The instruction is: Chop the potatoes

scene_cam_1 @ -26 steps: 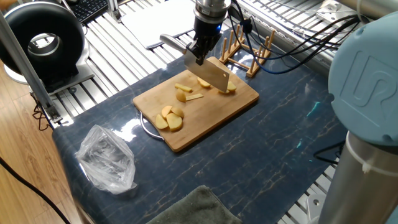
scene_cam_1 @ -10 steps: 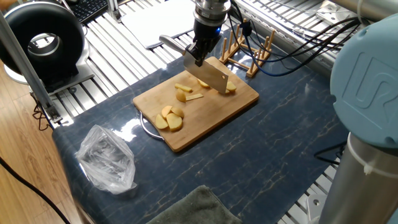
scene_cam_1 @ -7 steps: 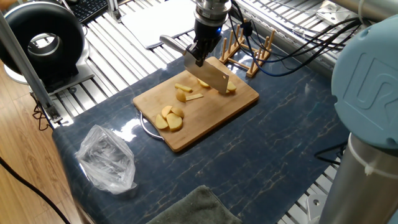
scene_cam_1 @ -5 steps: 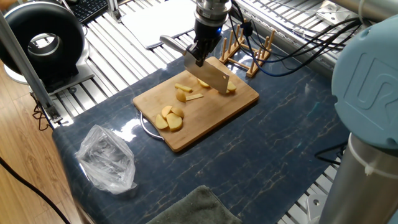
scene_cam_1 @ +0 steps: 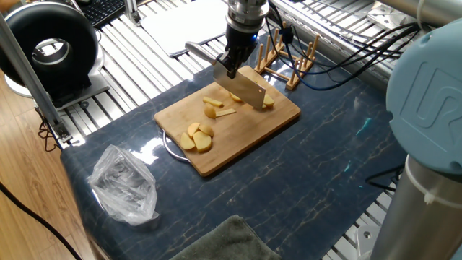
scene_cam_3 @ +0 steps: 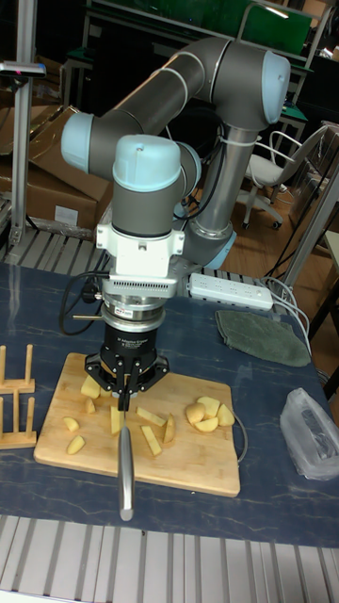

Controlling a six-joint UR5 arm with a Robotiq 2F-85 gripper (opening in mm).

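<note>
A bamboo board [scene_cam_1: 238,133] [scene_cam_3: 198,466] lies on the dark blue table. The potatoes lie on it as pale-yellow pieces: a cluster of rounded pieces [scene_cam_1: 196,137] [scene_cam_3: 209,412] at one end, slices and sticks [scene_cam_1: 214,108] [scene_cam_3: 151,435] in the middle, and small pieces [scene_cam_1: 268,101] [scene_cam_3: 72,432] at the rack end. My gripper [scene_cam_1: 232,61] [scene_cam_3: 125,382] hangs over the board, shut on a cleaver's blade, beside the handle [scene_cam_3: 125,480]. The blade [scene_cam_1: 245,87] slopes down among the pieces at the rack end; whether its edge touches the board I cannot tell.
A wooden slotted rack [scene_cam_1: 286,61] [scene_cam_3: 17,396] stands just beyond the board. A crumpled clear plastic bag [scene_cam_1: 124,185] [scene_cam_3: 315,433] and a grey-green cloth [scene_cam_1: 224,242] [scene_cam_3: 261,335] lie on the table. A white power strip [scene_cam_3: 231,292] sits behind the arm.
</note>
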